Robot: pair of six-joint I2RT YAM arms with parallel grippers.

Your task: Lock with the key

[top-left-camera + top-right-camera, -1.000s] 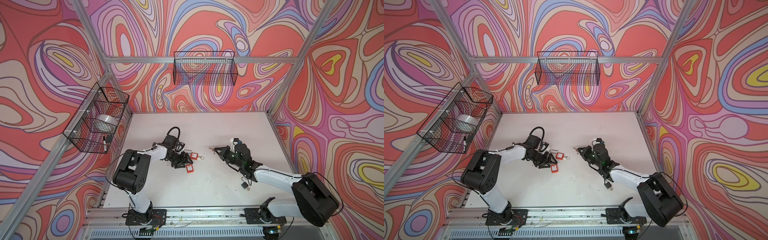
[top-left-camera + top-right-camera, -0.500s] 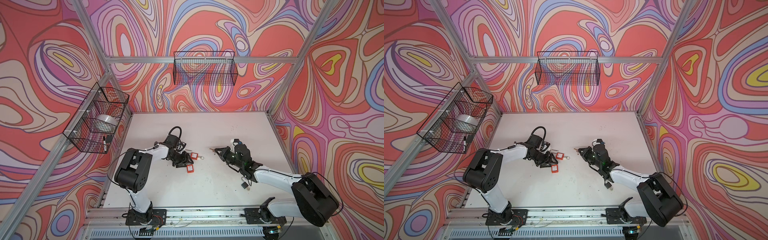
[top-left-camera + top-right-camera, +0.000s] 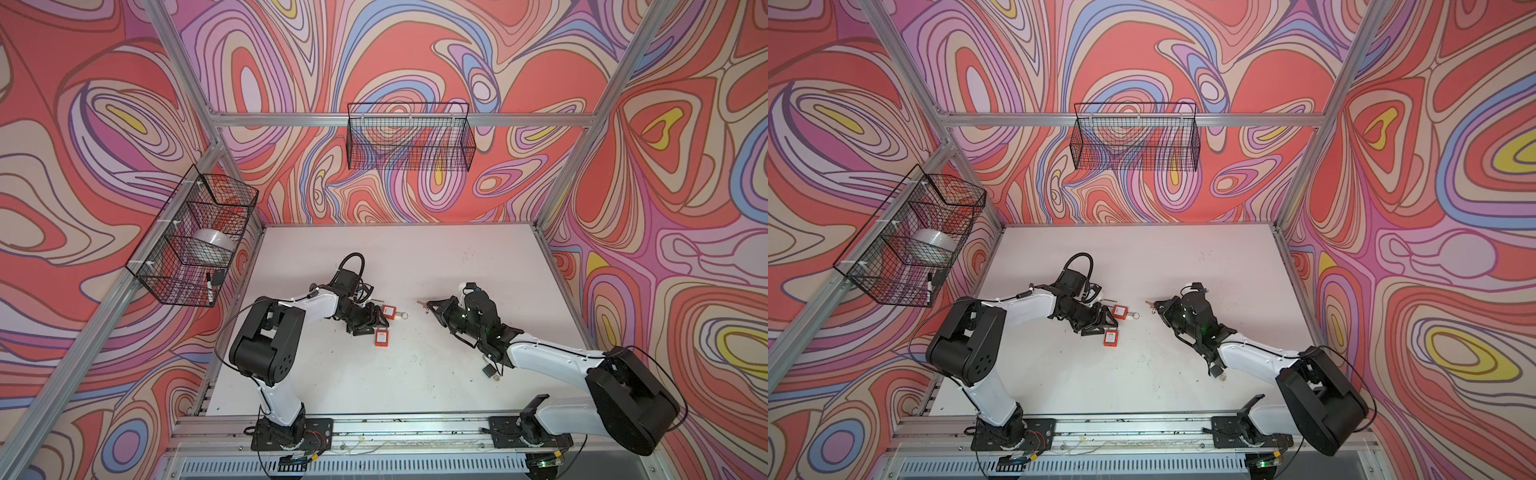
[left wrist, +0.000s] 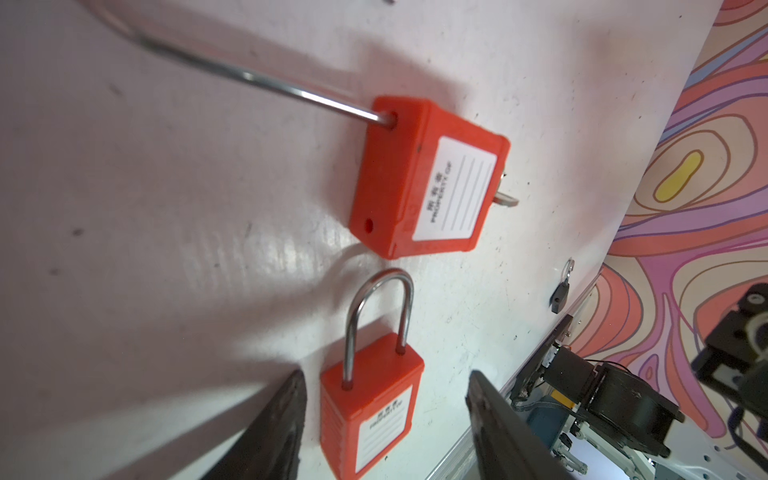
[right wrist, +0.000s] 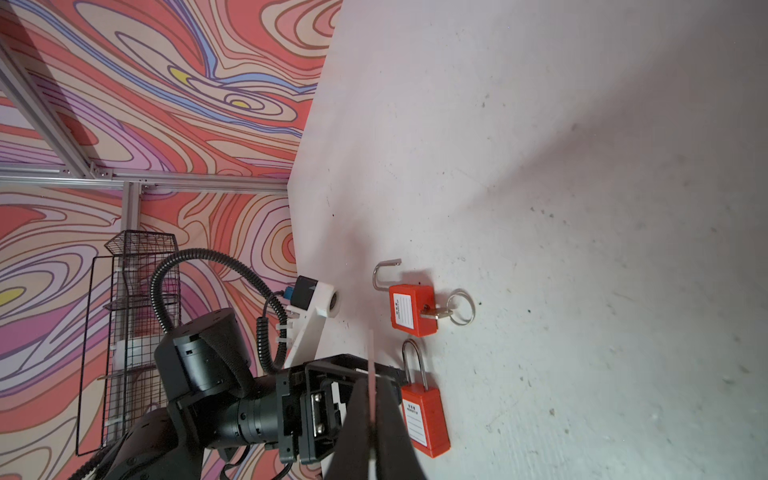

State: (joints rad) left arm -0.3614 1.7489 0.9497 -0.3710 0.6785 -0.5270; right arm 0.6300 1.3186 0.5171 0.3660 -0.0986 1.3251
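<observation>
Key (image 3: 421,302) pinched in right end effector (image 3: 431,305); left end effector (image 4: 385,376) straddles padlock (image 4: 370,415).

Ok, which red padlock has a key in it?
The open-shackle padlock, key sticking out its base; the closed padlock nearest the left gripper shows none.

L wrist: frame edge cuts closed padlock (image 4: 370,411) body; keyed padlock (image 4: 419,178) shackle blurry, inserted key (image 4: 506,200) mostly hidden.
</observation>
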